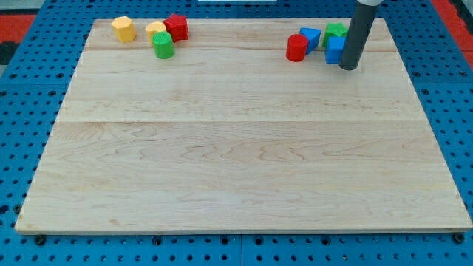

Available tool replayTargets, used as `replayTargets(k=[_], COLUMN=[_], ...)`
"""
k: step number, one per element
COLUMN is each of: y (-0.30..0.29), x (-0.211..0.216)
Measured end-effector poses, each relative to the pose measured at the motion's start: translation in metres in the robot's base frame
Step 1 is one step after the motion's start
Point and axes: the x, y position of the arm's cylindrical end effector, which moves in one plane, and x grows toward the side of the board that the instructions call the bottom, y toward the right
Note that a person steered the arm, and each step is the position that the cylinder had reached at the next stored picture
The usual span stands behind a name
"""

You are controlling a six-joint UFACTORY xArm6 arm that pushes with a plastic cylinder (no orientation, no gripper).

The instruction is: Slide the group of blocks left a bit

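Resting at the right edge of the blue cube [335,49], seemingly touching it, my tip [349,68] begins the leftward shove of the top-right group: red cylinder [296,48], blue triangular block [310,37], green block [335,31] behind.

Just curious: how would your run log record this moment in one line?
my tip: right of blue block | group: red cylinder, blue triangle, green block | push: leftward
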Motion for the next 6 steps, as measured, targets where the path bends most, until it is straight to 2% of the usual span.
replayTargets(k=[2, 3, 4, 5, 6], y=[0.0, 0.019, 0.088, 0.128, 0.101], x=[0.0, -0.002, -0.001, -0.054, -0.106])
